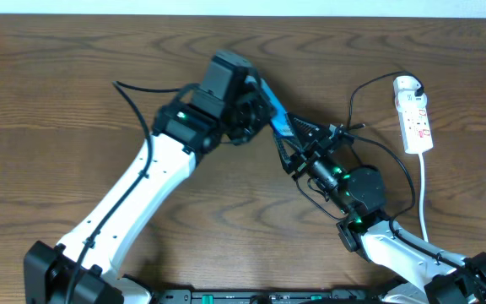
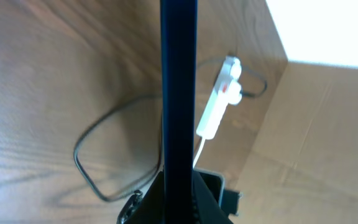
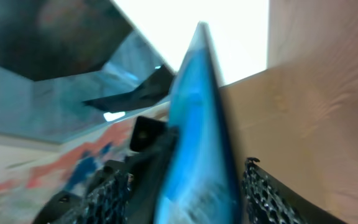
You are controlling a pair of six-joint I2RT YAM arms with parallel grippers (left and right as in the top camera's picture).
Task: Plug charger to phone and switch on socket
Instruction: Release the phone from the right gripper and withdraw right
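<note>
My left gripper [image 1: 256, 105] is shut on the phone [image 1: 278, 122] and holds it off the table with its lit blue screen tilted. In the left wrist view the phone [image 2: 179, 74] is an edge-on black bar rising from the jaws [image 2: 179, 208]. My right gripper [image 1: 298, 145] is at the phone's lower end. In the right wrist view its fingers [image 3: 185, 183] stand open on either side of the blue screen [image 3: 197, 143]. The white socket strip [image 1: 415, 118] lies at the right, also seen in the left wrist view [image 2: 219, 99]. The black charger cable [image 1: 352, 100] loops from it [image 2: 79, 163]; its plug tip is hidden.
The strip's white cord [image 1: 423, 194] runs toward the front right past my right arm. The wooden table [image 1: 57, 84] spreads to the left. A beige wall [image 2: 316, 124] stands beyond the strip in the left wrist view.
</note>
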